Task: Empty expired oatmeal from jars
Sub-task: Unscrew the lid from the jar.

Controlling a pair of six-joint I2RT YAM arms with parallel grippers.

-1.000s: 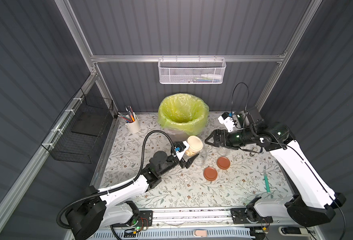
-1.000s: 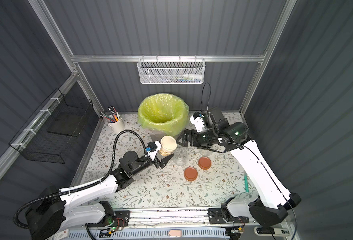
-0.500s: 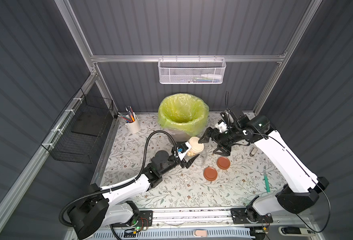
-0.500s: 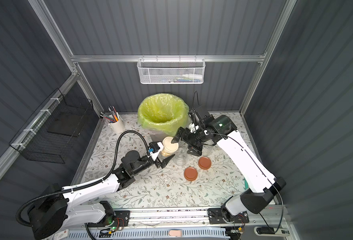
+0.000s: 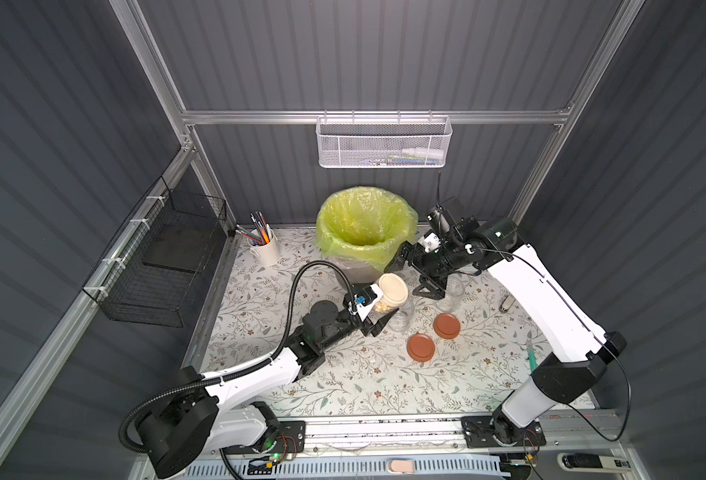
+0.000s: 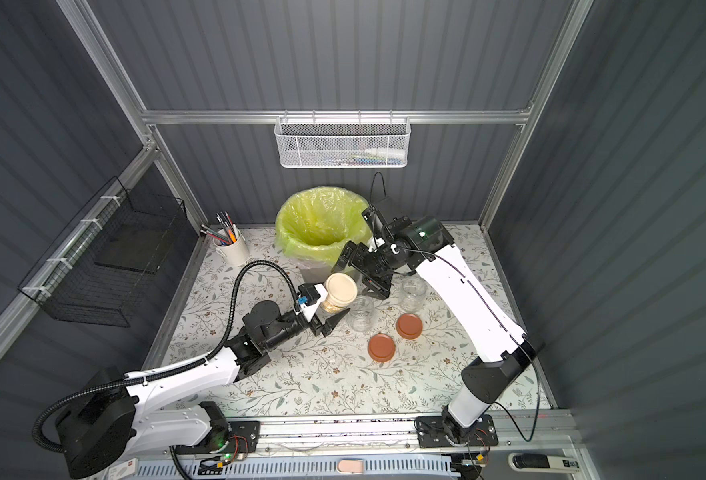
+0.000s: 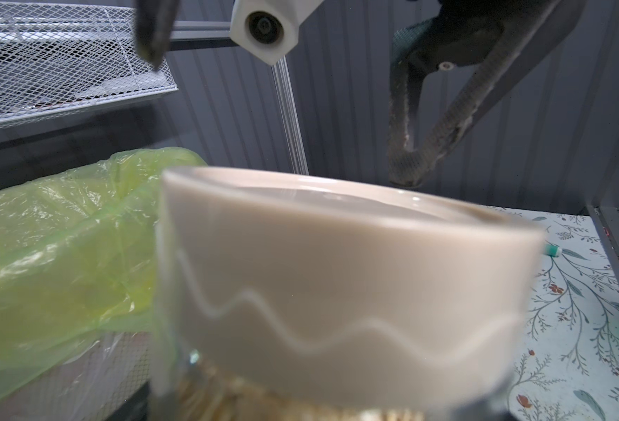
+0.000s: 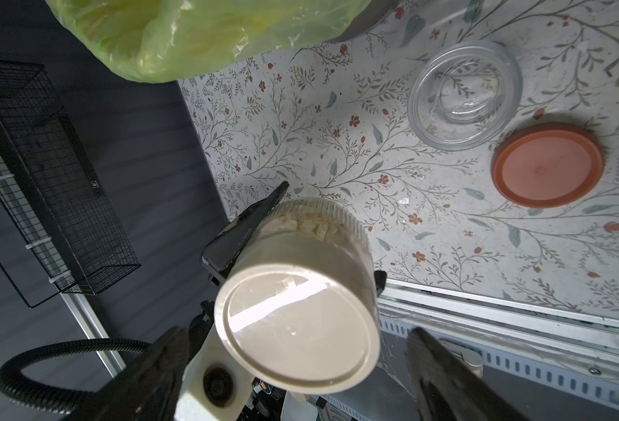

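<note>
Glass cream-lidded jar (image 5: 392,291) of beige oatmeal (image 8: 309,224) sat clamped in my left tool (image 5: 379,309); my right tool (image 5: 415,276) gaped wide beside its lid (image 8: 297,328).

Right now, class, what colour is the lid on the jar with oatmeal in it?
The lid is plain cream, clearest in the right wrist view.

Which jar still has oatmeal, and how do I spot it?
Find the bin with the yellow-green bag at the back of the table. Just in front, the left gripper holds a jar. Unlike the two open, empty jars beside it, it has a cream lid and oatmeal inside.
</note>
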